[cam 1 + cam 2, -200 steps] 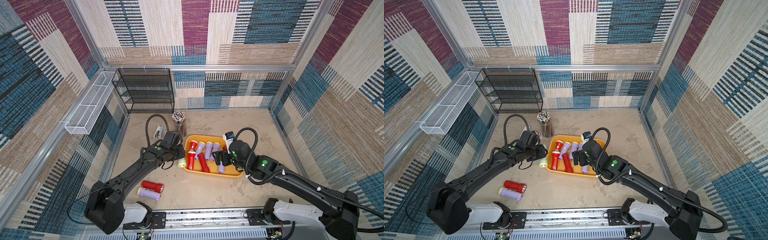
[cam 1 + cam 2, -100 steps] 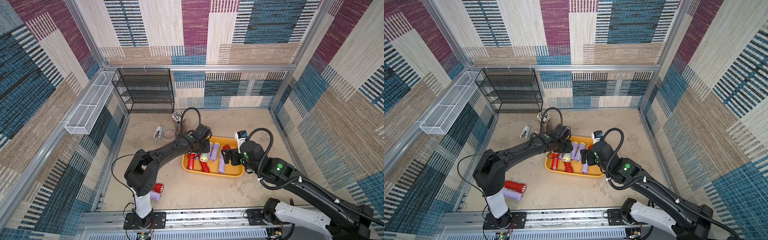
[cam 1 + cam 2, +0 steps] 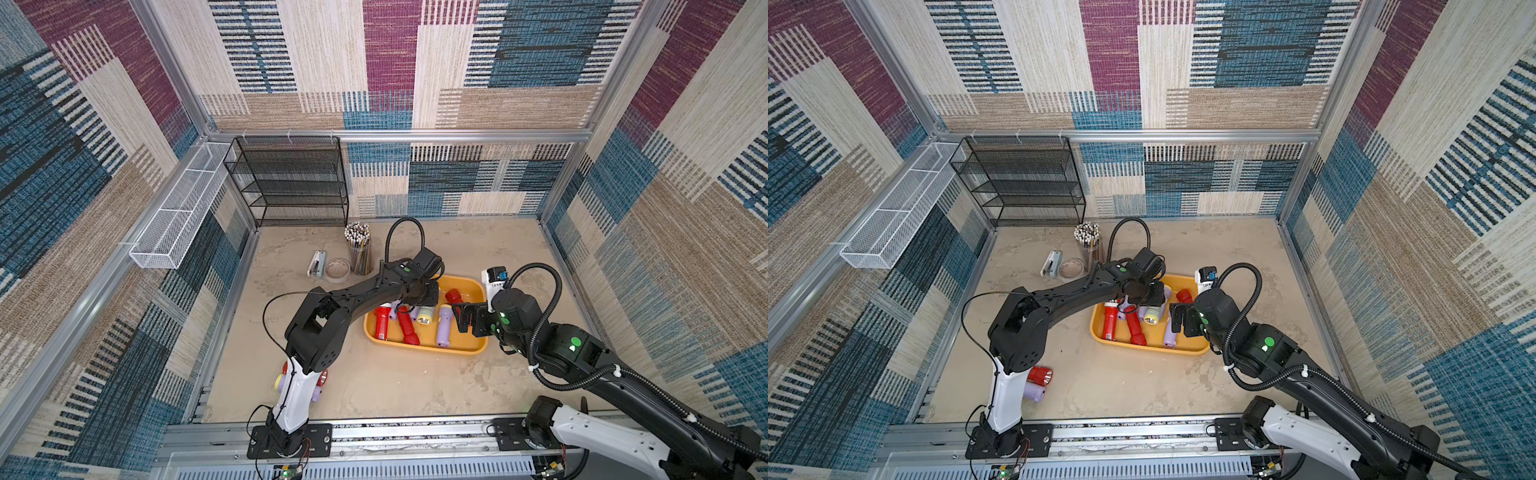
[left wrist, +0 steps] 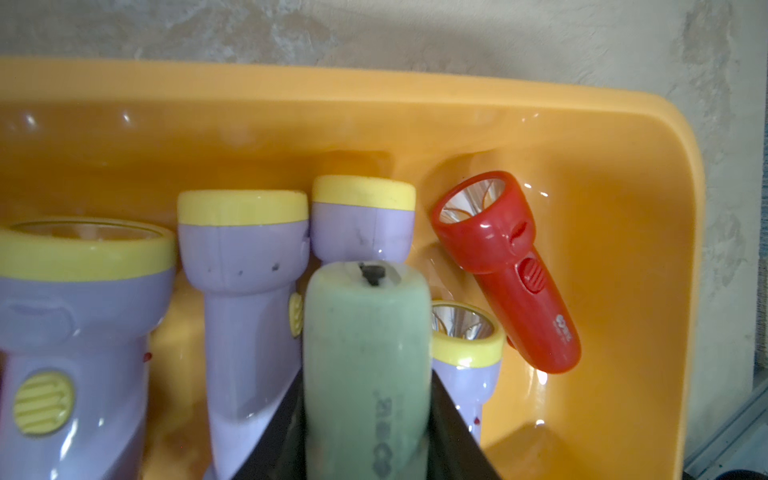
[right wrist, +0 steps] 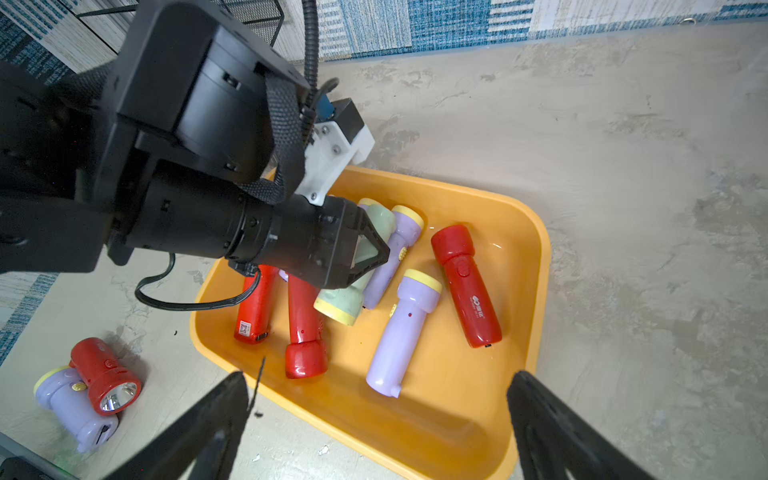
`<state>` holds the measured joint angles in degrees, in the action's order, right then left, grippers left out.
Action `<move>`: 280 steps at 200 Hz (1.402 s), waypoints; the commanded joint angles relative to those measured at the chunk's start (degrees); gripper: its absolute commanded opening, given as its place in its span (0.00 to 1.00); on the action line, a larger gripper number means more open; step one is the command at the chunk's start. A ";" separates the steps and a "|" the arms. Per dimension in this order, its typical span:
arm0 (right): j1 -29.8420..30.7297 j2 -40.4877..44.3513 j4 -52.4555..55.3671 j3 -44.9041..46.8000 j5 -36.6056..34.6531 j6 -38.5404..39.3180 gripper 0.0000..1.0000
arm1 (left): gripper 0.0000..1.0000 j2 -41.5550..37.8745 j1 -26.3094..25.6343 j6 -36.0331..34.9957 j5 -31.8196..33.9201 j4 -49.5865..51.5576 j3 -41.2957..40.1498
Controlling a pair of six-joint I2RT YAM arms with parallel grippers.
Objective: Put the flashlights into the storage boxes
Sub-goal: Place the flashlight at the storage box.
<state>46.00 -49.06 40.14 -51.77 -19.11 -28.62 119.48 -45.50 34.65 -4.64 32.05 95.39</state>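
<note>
The yellow-orange storage box (image 3: 424,350) (image 3: 1150,350) sits mid-table. My left gripper (image 4: 366,399) (image 5: 365,253) is shut on a pale green flashlight (image 4: 365,332) (image 5: 353,299), held tilted over the box's far part with its head lowest. Three red flashlights, among them (image 5: 465,286), and lavender ones (image 5: 405,332) lie in the box. My right gripper (image 5: 378,378) (image 3: 463,318) hangs open and empty over the box's near right edge. A red flashlight (image 3: 1040,374) and a lavender flashlight (image 3: 1034,390) lie on the table by the left arm's base.
A black mesh rack (image 3: 291,183) stands at the back left, and a white wire basket (image 3: 178,216) hangs on the left wall. A pencil cup (image 3: 359,249), a stapler (image 3: 316,264) and a tape roll (image 3: 337,268) sit behind the box.
My left gripper carried the green flashlight from over the box's left edge to further right above the box. The right gripper drew back to the right, still open.
</note>
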 commanded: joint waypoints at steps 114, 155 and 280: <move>-0.03 -1.69 -2.87 1.10 1.18 -0.29 1.00 | 0.56 -0.05 0.21 -3.97 5.77 3.84 3.58; -0.03 -2.47 -3.55 0.90 2.31 -0.29 1.00 | 0.56 -3.45 0.14 -4.48 7.34 4.14 2.08; -0.03 -10.88 -15.53 2.61 12.97 2.96 1.00 | 0.66 -45.44 4.33 4.02 21.19 5.50 -38.17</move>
<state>46.00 -58.33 30.15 -49.32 -9.80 -27.11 81.49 -41.95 34.46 11.55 35.09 63.22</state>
